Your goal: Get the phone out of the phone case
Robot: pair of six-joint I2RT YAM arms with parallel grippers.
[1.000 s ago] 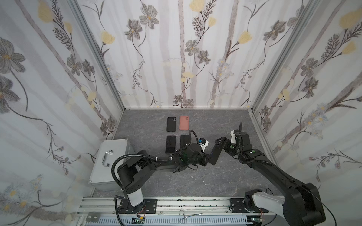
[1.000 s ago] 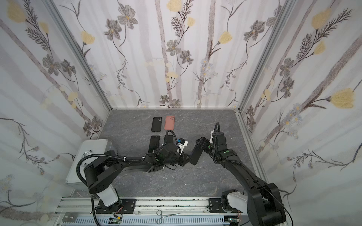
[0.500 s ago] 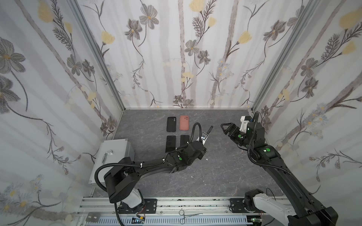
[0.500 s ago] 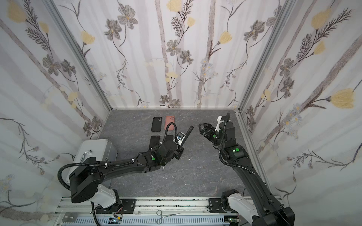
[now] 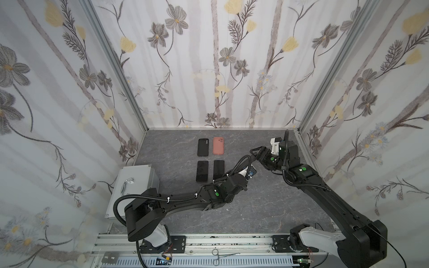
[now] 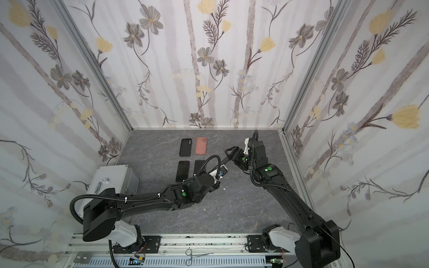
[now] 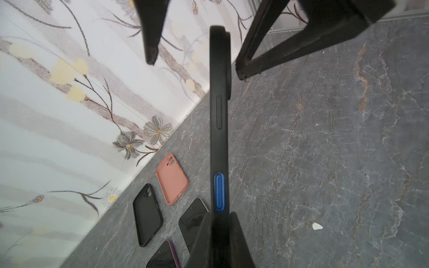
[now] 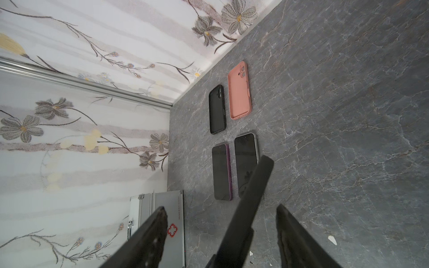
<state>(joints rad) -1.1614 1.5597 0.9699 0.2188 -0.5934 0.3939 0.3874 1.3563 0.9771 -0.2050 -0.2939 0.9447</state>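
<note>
I see a black phone case (image 7: 219, 139) with a blue side button (image 7: 219, 192), a salmon-pink case (image 5: 218, 145), a grey white-veined tabletop (image 5: 267, 208), and pale walls (image 5: 199, 69) patterned with grey and yellow flowers.

The grey marbled table (image 5: 267, 208) carried 4 flat items in a block near the back wall. A black case (image 5: 203, 147) lay just beside a pink case (image 5: 218, 145). In front of them lay a purple phone (image 8: 221, 171) and a grey phone (image 8: 243, 150), screens up. A metal box (image 5: 134, 185) sat at the left edge, and a white scrap (image 7: 316, 226) lay well apart.

Two empty cases (image 5: 203, 147) (image 5: 218, 145); two bare phones (image 5: 202, 171) (image 5: 218, 168); one cased phone (image 7: 219, 139); one metal box (image 5: 139, 176); one forceps (image 5: 228, 255).
</note>
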